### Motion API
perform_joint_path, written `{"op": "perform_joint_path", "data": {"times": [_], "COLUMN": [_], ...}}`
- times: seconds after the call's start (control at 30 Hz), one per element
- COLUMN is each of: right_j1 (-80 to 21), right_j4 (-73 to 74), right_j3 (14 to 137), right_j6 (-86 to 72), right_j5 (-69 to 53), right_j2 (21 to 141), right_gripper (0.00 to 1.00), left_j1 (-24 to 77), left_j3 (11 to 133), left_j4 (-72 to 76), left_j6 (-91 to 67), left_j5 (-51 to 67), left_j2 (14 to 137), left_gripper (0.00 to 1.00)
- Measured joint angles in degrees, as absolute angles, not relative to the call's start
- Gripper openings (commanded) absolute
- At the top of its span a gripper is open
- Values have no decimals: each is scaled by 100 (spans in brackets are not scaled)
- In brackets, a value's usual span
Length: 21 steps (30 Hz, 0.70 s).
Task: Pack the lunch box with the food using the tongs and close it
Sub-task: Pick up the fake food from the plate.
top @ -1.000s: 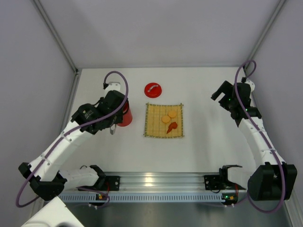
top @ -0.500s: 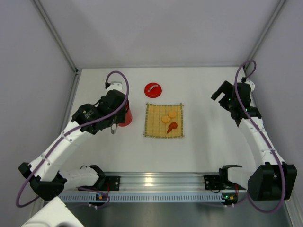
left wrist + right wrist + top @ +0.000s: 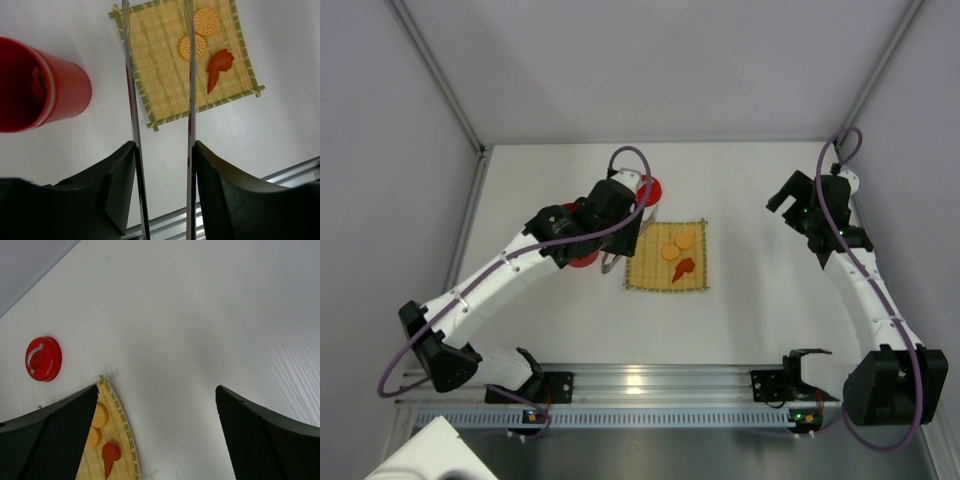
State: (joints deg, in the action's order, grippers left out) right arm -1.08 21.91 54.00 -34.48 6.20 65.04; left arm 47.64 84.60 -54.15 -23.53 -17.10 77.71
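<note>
My left gripper point(image 3: 164, 147) holds the tongs point(image 3: 189, 100) part open, one silver arm against each finger, and it hangs over the table between the red lunch box point(image 3: 45, 95) and the bamboo mat point(image 3: 165, 75). The tongs' tips run out of view past the mat's far left corner, with nothing between the arms. The lunch box stands open with a reddish piece inside. On the mat lie two round orange slices point(image 3: 206, 21) and a red chunk point(image 3: 217, 67). In the top view my left arm partly covers the lunch box point(image 3: 582, 258) and its lid point(image 3: 653, 190). My right gripper point(image 3: 156, 390) stands open over bare table.
The red lid point(image 3: 43, 359) with its pale handle lies on the table beyond the mat point(image 3: 122, 440). The aluminium rail point(image 3: 640, 380) runs along the near edge. Grey walls close the table at the back and on both sides.
My left arm has swung right with the tongs, from over the lunch box to the mat's left edge. The right arm has not moved.
</note>
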Motion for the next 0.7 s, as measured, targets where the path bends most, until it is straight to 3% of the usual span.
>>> {"op": "perform_joint_path", "data": {"times": [0.4, 0.7], "right_j1": [-108, -108], "right_j4": [2193, 2193], "right_j3": [5400, 5400], "right_j6": [-3395, -3352], "right_j5": [668, 692], "right_j2": [6453, 6453], "right_gripper": [99, 99], "left_j1": [5502, 5548], "left_j3": [7885, 7688], "left_j4": [-4729, -4493], "left_j6": [-2228, -2222], "left_j5": [-445, -169], "left_j2": [8495, 8685], "left_gripper": [54, 54]}}
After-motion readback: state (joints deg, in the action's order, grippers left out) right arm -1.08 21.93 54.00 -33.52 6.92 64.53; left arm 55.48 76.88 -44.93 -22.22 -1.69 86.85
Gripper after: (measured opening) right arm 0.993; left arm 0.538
